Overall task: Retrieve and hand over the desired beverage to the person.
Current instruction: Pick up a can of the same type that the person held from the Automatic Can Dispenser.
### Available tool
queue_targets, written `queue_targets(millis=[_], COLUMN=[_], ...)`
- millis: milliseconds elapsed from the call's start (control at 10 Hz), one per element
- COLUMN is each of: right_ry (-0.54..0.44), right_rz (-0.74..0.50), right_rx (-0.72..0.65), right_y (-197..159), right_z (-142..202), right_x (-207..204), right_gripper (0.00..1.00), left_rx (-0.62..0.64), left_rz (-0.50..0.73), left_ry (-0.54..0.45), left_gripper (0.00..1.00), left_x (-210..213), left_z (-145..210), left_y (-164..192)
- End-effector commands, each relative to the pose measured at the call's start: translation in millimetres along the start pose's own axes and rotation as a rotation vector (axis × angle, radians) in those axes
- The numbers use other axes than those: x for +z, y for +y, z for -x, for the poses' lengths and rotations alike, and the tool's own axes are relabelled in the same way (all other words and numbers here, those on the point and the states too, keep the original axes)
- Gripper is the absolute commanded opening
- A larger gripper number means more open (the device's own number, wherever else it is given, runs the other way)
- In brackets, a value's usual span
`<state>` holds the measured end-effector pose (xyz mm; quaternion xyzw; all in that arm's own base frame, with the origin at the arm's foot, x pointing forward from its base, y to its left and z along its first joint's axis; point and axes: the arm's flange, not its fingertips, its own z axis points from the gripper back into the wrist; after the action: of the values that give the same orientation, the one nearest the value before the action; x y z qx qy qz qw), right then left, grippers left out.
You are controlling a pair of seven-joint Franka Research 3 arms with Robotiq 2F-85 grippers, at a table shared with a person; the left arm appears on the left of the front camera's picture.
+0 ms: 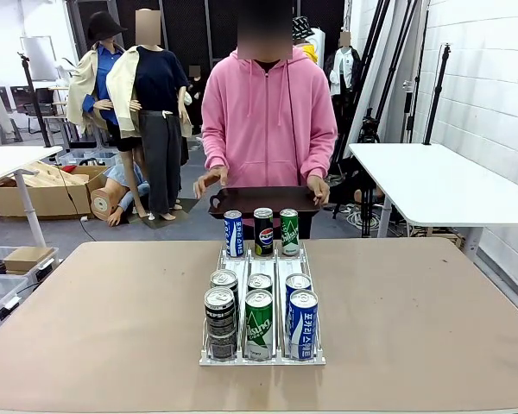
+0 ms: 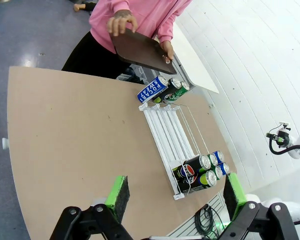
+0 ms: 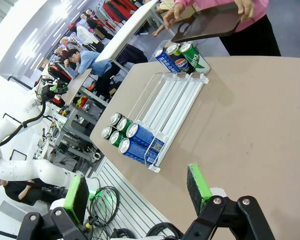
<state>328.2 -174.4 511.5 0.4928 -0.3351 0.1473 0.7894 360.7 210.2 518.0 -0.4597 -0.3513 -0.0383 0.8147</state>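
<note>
The person (image 1: 268, 112), in a pink hoodie, stands at the far side and holds a dark brown tray (image 1: 263, 201) level in both hands. A white three-lane rack (image 1: 261, 259) lies on the table. At its far end stand a blue can (image 1: 233, 234), a Pepsi can (image 1: 263, 231) and a green can (image 1: 289, 231). At its near end several cans crowd together, with a black Pepsi can (image 1: 219, 310), a green one (image 1: 259, 323) and a blue one (image 1: 302, 323) in front. Nothing marks which beverage is desired. My left gripper (image 2: 176, 195) and right gripper (image 3: 137, 192) hang open and empty, held back from the rack's near end.
The brown tabletop (image 1: 95, 319) is bare on both sides of the rack. A white table (image 1: 440, 181) stands to the right beyond it, and another white table (image 1: 9, 159) with cardboard boxes (image 1: 43, 194) to the left.
</note>
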Motion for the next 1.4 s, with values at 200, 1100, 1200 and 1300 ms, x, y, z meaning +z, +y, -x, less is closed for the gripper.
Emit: queue_targets(millis=[200,1100,1200,1300], right_ry=[-0.020,-0.020,-0.020,-0.020], right_rz=[-0.017,-0.017,-0.017,-0.017], right_rx=[0.003,0.003,0.003,0.003], right_y=[-0.2,-0.2,-0.2,-0.2], right_z=[-2.2,-2.2,-2.2,-2.2], right_x=[-0.2,-0.2,-0.2,-0.2], right_gripper=[1.00,1.00,1.00,1.00], left_rx=[-0.002,-0.002,-0.002,-0.002], left_rz=[0.017,0.017,0.017,0.017], left_ry=[-0.013,-0.013,-0.013,-0.013], left_gripper=[1.00,1.00,1.00,1.00], left_x=[1.9,1.9,1.9,1.9], left_z=[-0.9,-0.9,-0.9,-0.9], left_y=[-0.2,-0.2,-0.2,-0.2])
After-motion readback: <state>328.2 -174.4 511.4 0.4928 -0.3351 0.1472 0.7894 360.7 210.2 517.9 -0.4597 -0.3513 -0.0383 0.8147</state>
